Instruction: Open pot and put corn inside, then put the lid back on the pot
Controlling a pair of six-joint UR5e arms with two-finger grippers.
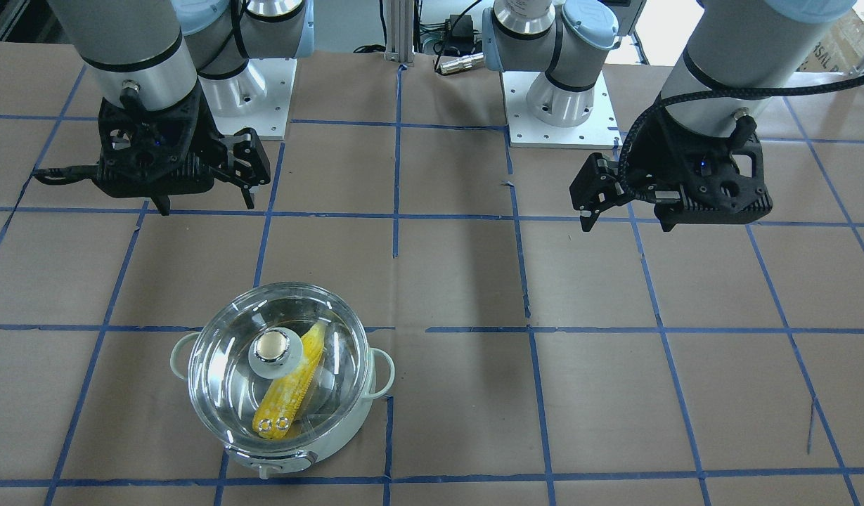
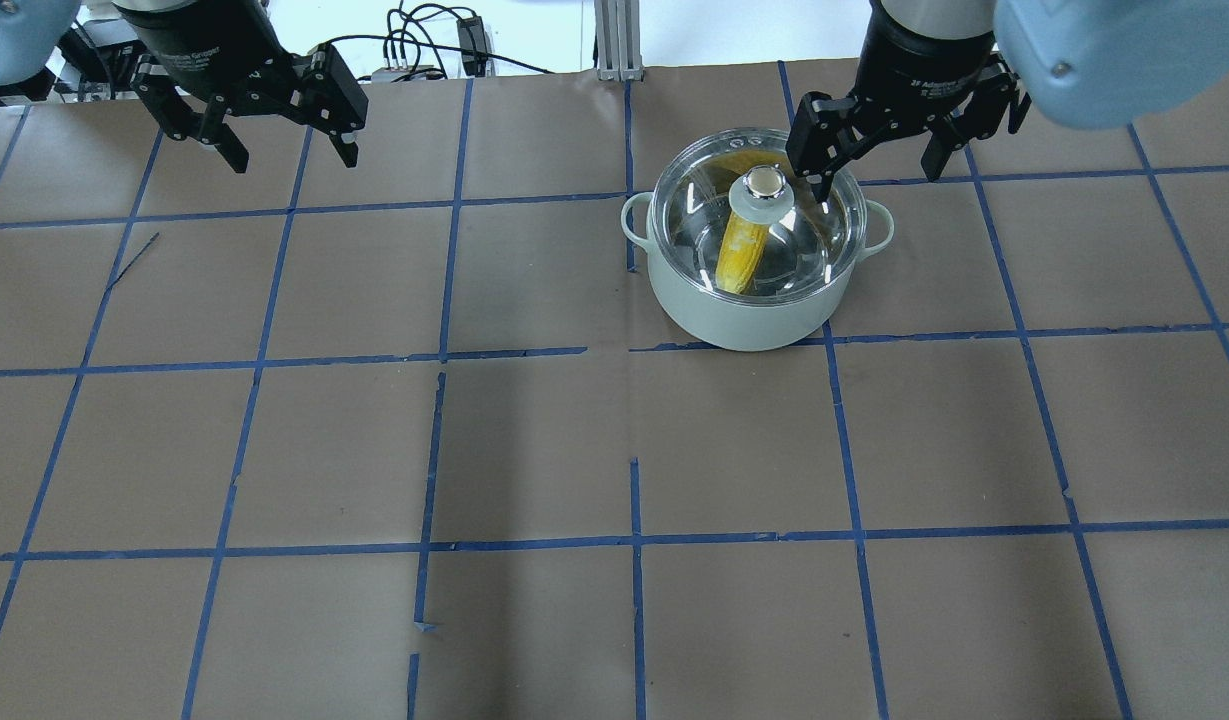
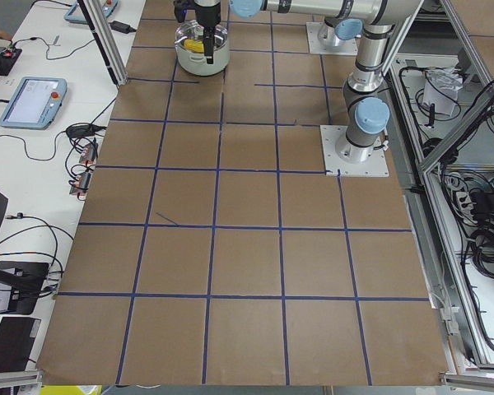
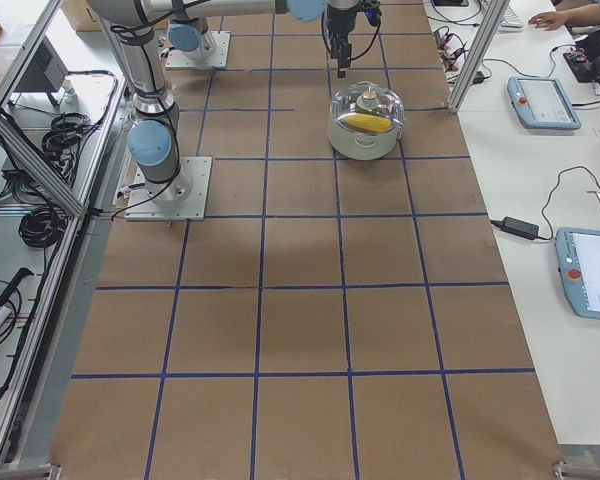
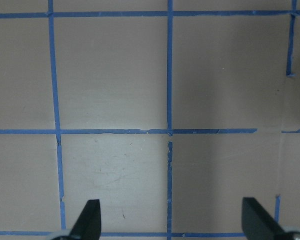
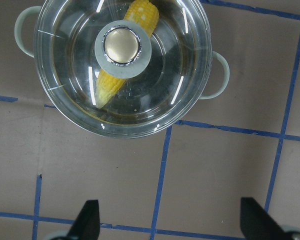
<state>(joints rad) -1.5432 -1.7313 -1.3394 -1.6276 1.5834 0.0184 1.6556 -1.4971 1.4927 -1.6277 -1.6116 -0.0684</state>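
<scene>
Corn (image 2: 742, 255) already inside the pot (image 2: 744, 320), lid (image 2: 804, 250) seated on top: all three steps apparently done, judging by the layout. At 10 o'clock on the counter (image 2: 534, 450) in the overhead view, left gripper (image 2: 294, 158), spread wide, empty, hovering over bare surface, well apart from everything. At 1 o'clock, pot upright, corn lying slantwise on the bottom, plain through the glass; lid level, knob (image 2: 766, 182) centred. Up by the pot's 2 o'clock side, right gripper (image 2: 879, 175), likewise spread wide, holding nothing, raised well clear of the knob, touching neither lid nor pot. Nothing evidently left beyond, perhaps, parking both arms.
</scene>
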